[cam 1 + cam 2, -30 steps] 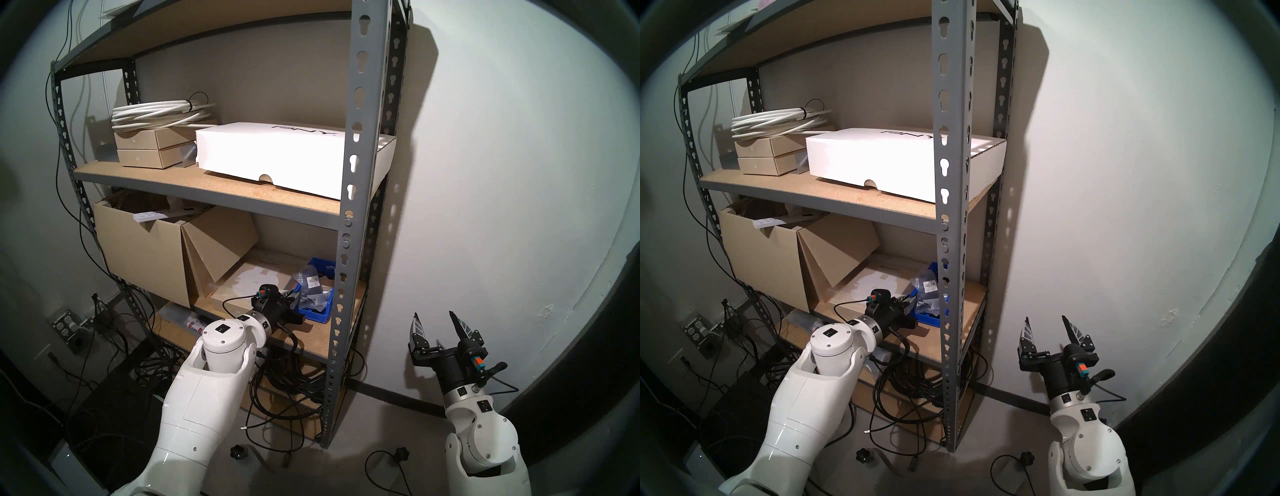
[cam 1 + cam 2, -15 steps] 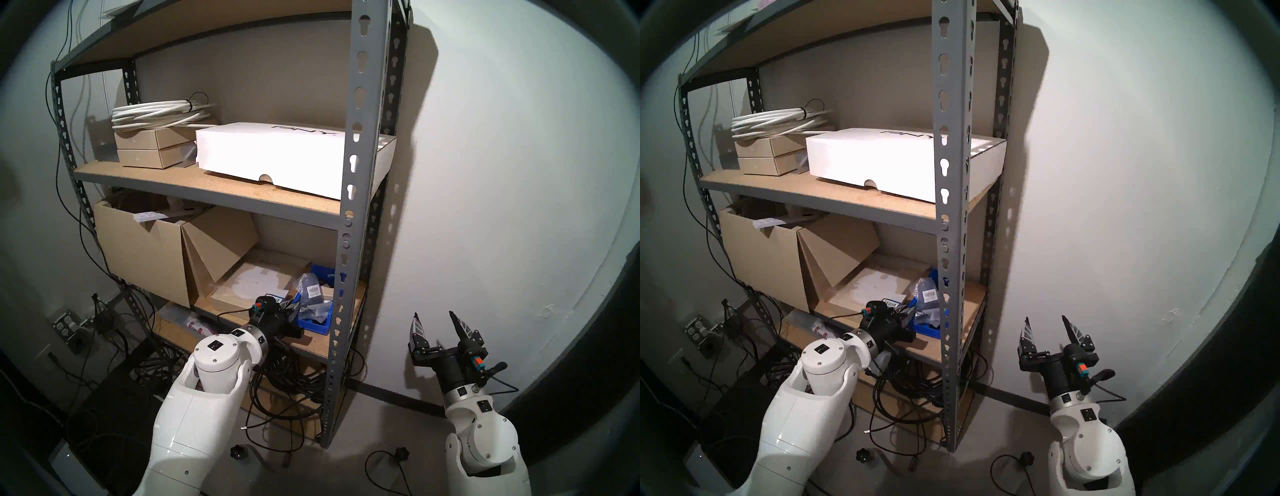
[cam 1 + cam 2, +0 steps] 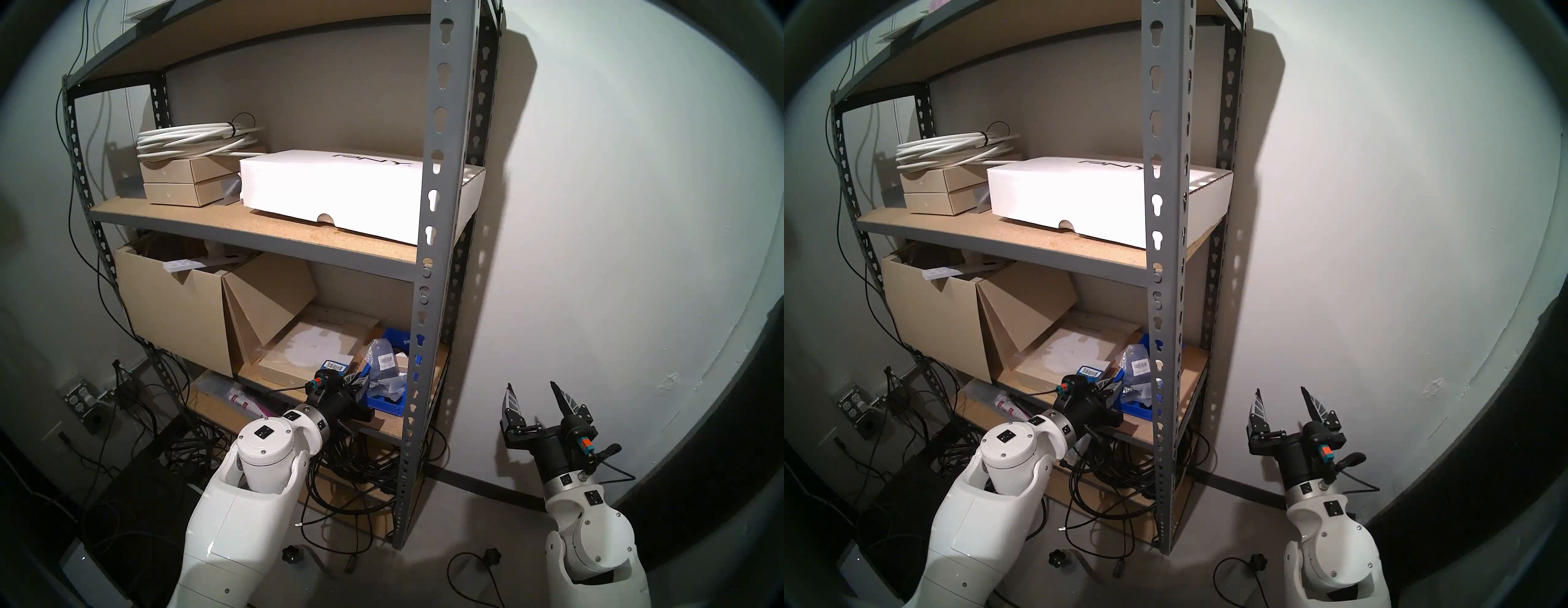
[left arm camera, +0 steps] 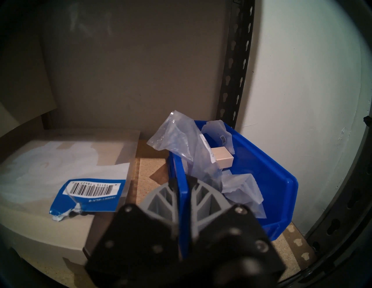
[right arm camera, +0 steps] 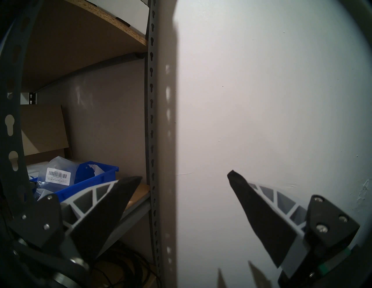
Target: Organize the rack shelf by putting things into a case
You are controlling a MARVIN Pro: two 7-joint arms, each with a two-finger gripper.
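The blue bin (image 3: 388,403) sits at the right of the lower board of the grey rack (image 3: 437,212), near the board's front edge. Clear bags with a barcode label (image 3: 382,361) fill it and stick up. My left gripper (image 4: 182,182) is shut on the bin's left wall (image 4: 182,201); it shows from the head too (image 3: 360,382). A blue-and-white barcoded packet (image 4: 88,195) lies on the flat tan box (image 4: 40,160), left of the bin. My right gripper (image 3: 532,388) is open and empty, outside the rack to the right.
The rack's front right upright (image 3: 424,339) stands just right of the bin. A large brown cardboard box (image 3: 178,305) fills the shelf's left. A white box (image 3: 331,187) lies on the board above. Cables (image 3: 352,467) are piled below.
My left gripper has drawn back toward the shelf's front edge, and the blue bin has come forward with it. The blue-and-white packet, hidden behind the wrist before, now shows. The right arm has not moved.
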